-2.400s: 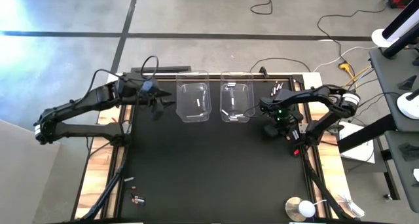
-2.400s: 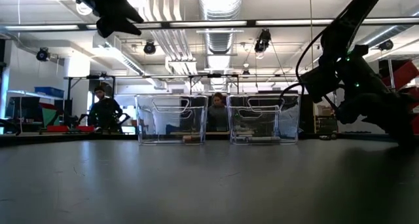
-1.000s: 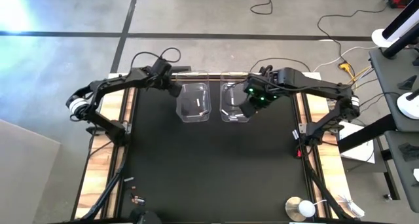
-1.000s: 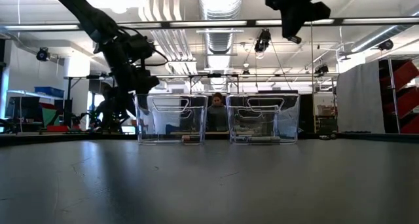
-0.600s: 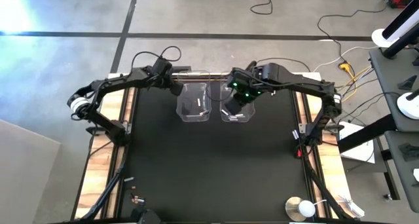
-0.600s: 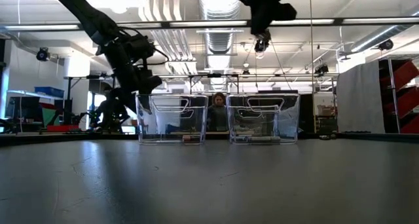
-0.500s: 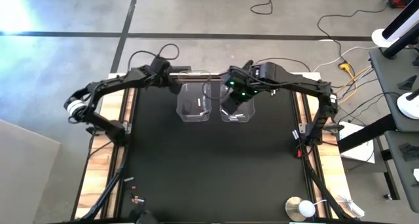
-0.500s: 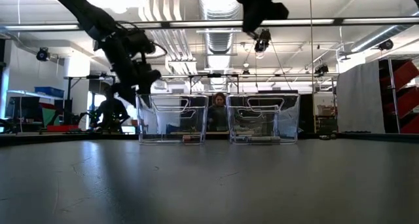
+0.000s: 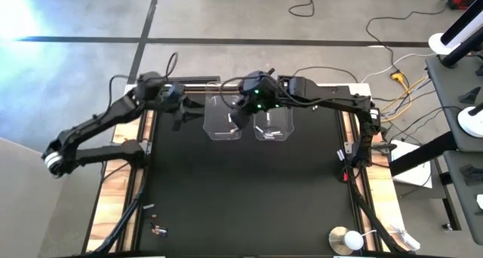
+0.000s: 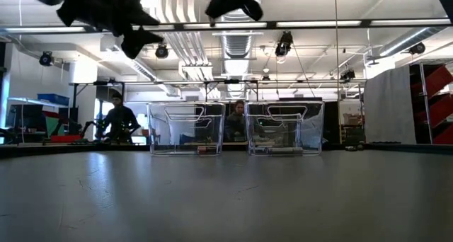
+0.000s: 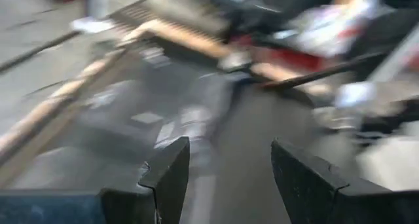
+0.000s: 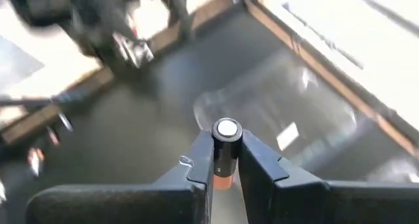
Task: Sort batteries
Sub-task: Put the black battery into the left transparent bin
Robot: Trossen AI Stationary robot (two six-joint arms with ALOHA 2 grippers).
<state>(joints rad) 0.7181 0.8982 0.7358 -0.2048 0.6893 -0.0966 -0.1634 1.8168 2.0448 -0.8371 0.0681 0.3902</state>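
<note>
A dark/copper battery (image 12: 224, 152) is clamped upright in the right gripper (image 12: 224, 160) above the left bin (image 9: 223, 116); left gripper (image 11: 222, 178) is held apart, empty, nr table edge.

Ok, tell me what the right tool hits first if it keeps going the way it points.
Probably the left clear bin, or the black mat beside it. The right tool, clamped on a dark, copper-ended battery, points down at that bin's near edge; depth is unclear.

The flat black counter (image 9: 241, 190) looks matt, with pale wood rails. The two clear rectangular plastic bins (image 9: 223, 118) look glossy. The small dark cylindrical battery (image 12: 224, 152) has a shiny metal end.
</note>
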